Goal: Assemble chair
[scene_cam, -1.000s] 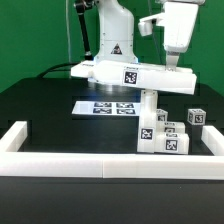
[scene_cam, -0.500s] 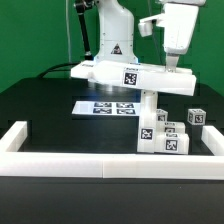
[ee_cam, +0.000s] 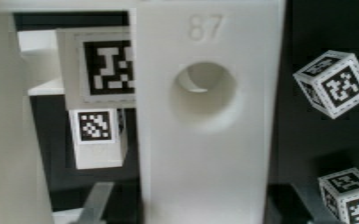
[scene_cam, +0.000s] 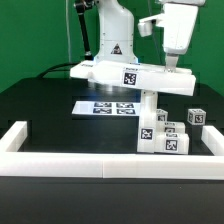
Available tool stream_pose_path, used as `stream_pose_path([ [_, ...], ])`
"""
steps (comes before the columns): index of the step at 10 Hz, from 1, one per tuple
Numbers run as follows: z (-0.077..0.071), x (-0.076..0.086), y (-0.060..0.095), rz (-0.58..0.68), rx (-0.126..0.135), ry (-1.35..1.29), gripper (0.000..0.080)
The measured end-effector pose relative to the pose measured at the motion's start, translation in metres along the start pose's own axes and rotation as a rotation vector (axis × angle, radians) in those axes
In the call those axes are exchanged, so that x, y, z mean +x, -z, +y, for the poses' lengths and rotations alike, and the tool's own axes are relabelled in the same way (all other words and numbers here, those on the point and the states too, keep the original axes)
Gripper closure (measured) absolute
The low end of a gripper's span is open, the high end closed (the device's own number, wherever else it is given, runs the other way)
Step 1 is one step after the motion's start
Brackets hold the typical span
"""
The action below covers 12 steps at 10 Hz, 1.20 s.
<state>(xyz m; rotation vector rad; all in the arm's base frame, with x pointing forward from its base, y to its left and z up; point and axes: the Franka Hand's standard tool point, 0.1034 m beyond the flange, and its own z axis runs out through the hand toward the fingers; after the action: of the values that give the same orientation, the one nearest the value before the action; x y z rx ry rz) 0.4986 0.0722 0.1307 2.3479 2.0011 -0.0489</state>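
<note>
Nearest you in the exterior view runs the white border rail point(scene_cam: 100, 162). Just behind it, toward that view's right, the chair's tagged blocks point(scene_cam: 162, 138) sit clustered on the black surface point(scene_cam: 40, 115), with an upright post point(scene_cam: 150, 103) rising from them. The seat slab point(scene_cam: 125, 73) sits raised atop that post — your jaws are pinched tight on its right end. Farther back lies the marker board point(scene_cam: 108, 106). Close up, the wrist view shows a holed white part point(ee_cam: 202, 85).

The wrist point(scene_cam: 180, 25) hangs vertically from above, end effector point(scene_cam: 172, 66) pointing straight down (fingers about half open).
</note>
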Motion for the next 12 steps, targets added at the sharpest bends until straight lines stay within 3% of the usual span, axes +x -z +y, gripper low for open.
stream_pose_path([
  [12,-0.0016,-0.0019,-0.0007,0.001,0.000,0.032,0.0511],
])
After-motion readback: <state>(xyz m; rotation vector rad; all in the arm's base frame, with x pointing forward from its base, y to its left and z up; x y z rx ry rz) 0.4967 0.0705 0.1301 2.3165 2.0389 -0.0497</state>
